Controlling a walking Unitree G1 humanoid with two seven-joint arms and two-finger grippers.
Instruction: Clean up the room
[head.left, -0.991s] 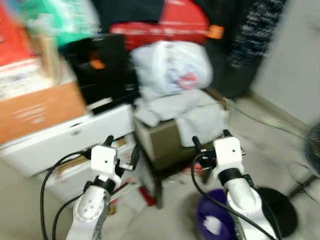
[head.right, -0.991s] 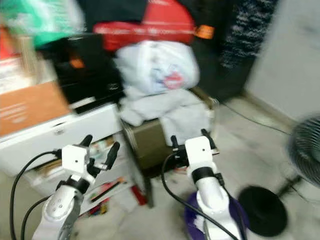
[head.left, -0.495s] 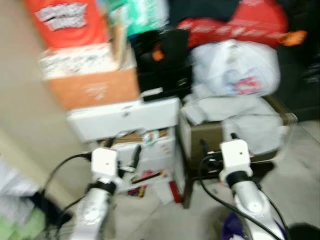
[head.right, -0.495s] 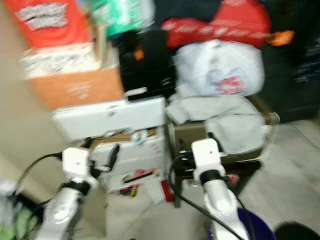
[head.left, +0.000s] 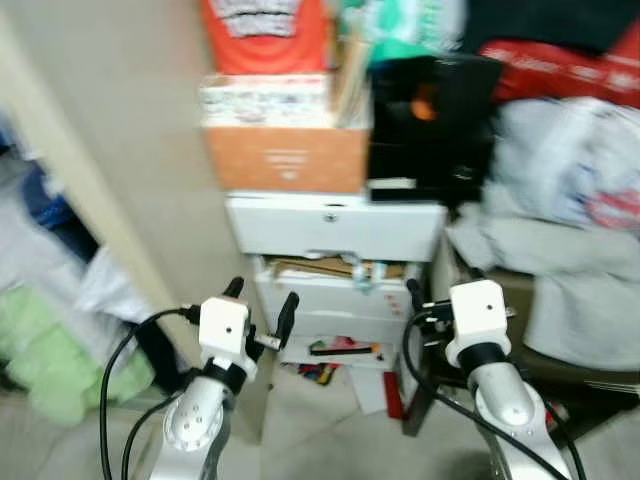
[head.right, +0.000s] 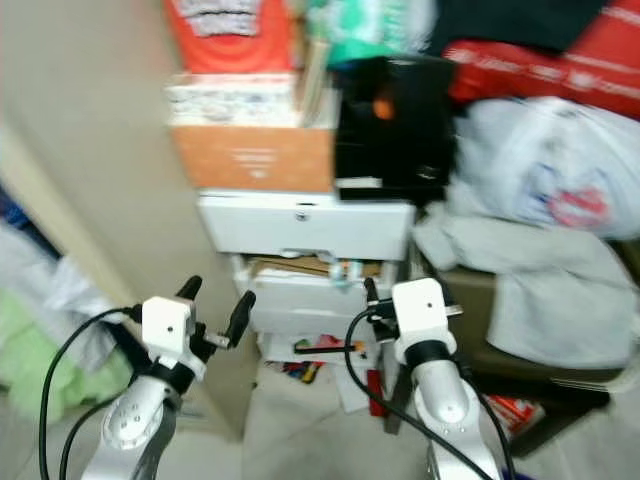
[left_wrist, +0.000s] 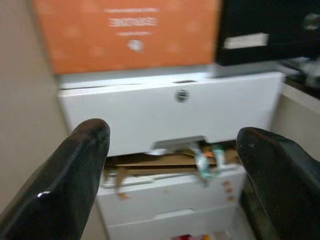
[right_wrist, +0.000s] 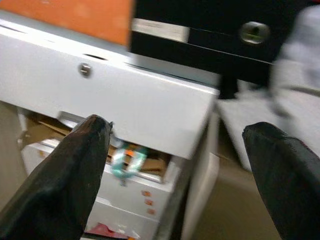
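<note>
A cluttered corner stands before me. A white drawer unit (head.left: 335, 228) carries an orange box (head.left: 285, 160) and a black box (head.left: 430, 110). Its lower drawer hangs partly out with paper and cardboard (left_wrist: 165, 160) showing. Loose papers and red items (head.left: 335, 350) lie on the floor at its foot. To the right, grey clothes (head.left: 560, 265) and a white plastic bag (head.left: 585, 170) pile on a low brown stand. My left gripper (head.left: 262, 298) is open and empty, held in the air short of the drawers. My right gripper (right_wrist: 180, 150) is also open and empty, facing the drawer front.
A beige wardrobe panel (head.left: 110, 200) juts out on the left, close to my left arm. Beyond it lie green and white cloths (head.left: 50, 350) in the open wardrobe. Red bags (head.left: 570, 65) are stacked at the back right. Bare floor (head.left: 330, 430) lies between my arms.
The whole picture has slid to the right, so the camera has turned left; the wardrobe panel and green cloths have come into view. Both arms keep the same raised, open pose.
</note>
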